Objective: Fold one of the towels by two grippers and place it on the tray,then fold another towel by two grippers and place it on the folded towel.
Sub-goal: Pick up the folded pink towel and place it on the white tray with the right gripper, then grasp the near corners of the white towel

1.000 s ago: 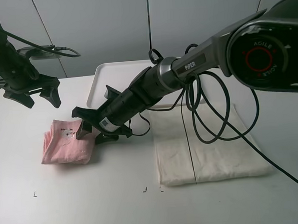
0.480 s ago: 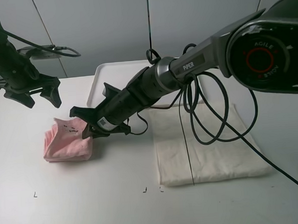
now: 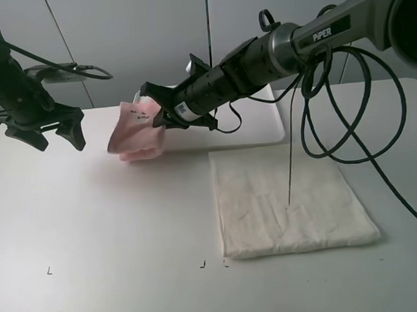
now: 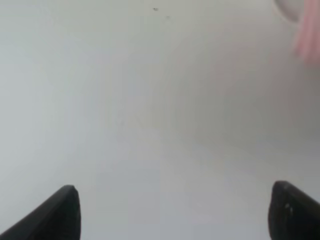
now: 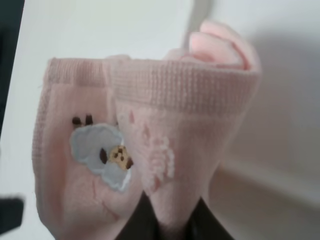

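Note:
The folded pink towel [image 3: 134, 132] hangs in the air just left of the white tray [image 3: 256, 129], its edge pinched in my right gripper [image 3: 154, 107], which reaches across from the right. In the right wrist view the pink towel [image 5: 165, 125] bunches upward from the shut right gripper [image 5: 168, 226] and shows a small embroidered patch. My left gripper [image 3: 57, 138] hovers open over the table's far left, apart from the towel. In the left wrist view the left gripper [image 4: 175, 212] holds nothing and the pink towel [image 4: 307, 35] is a blur at the frame's edge. The cream-white towel [image 3: 288, 201] lies flat on the table.
Black cables [image 3: 332, 107] loop down from the right arm over the cream-white towel and the tray's right end. Small corner marks [image 3: 49, 271] sit near the table's front edge. A wall stands close behind the tray.
My right gripper closed on the pink towel's edge, lifted it off the table and carried it back and right, up to the tray's left end. The left arm stayed still.

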`<state>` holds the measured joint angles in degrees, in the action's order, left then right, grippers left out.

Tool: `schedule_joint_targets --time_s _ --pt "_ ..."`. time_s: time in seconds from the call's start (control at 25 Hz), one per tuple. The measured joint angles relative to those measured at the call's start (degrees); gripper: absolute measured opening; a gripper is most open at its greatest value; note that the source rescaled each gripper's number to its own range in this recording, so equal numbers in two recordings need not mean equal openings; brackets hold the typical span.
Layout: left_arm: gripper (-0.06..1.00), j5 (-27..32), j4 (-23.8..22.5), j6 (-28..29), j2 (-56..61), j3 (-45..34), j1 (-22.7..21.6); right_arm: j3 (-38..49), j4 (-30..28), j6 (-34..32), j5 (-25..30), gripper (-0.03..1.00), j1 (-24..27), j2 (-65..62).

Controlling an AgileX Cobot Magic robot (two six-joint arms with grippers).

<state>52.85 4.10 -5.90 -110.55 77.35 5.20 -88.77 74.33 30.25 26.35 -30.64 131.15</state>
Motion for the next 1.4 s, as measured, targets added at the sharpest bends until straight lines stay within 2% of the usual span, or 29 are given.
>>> schedule_joint_targets --time_s 0.16,0.28,0.64,0.72,0.76,0.88,0.92,0.96,1.12,1.28,1.4 --pt "0.96 0.24 0.12 0.00 0.00 0.00 0.00 0.00 -0.60 -0.46 0.14 0.05 6.80 0.00" --pt "0.96 0.24 0.12 0.00 0.00 0.00 0.00 0.00 -1.06 -0.73 0.14 0.05 9.97 0.00" --pt "0.96 0.24 0.12 -0.11 0.00 0.00 0.00 0.00 -1.78 -0.85 -0.14 0.05 10.65 0.00" --pt "0.96 0.24 0.12 -0.22 0.00 0.00 0.00 0.00 -1.78 -0.85 -0.89 0.16 10.65 0.00" --pt "0.96 0.24 0.12 -0.22 0.00 0.00 0.00 0.00 -1.78 -0.85 -1.58 0.25 10.65 0.00" --pt "0.96 0.24 0.12 -0.22 0.00 0.00 0.00 0.00 -1.78 -0.85 -3.51 0.79 10.65 0.00" --pt "0.96 0.24 0.12 -0.22 0.00 0.00 0.00 0.00 -1.78 -0.85 -3.86 0.90 10.65 0.00" --pt "0.96 0.24 0.12 -0.22 0.00 0.00 0.00 0.00 -2.01 -0.85 -3.96 0.96 10.65 0.00" --pt "0.96 0.24 0.12 -0.46 0.00 0.00 0.00 0.00 -7.08 -1.03 -3.76 1.00 10.90 -0.30" --pt "0.96 0.82 0.12 -1.35 0.00 0.00 0.00 0.00 -16.79 -2.23 -1.43 1.00 12.44 -3.40" --pt "0.96 1.03 0.12 -2.92 0.00 0.00 0.11 0.00 -24.92 -3.24 2.47 1.00 13.82 -7.44"
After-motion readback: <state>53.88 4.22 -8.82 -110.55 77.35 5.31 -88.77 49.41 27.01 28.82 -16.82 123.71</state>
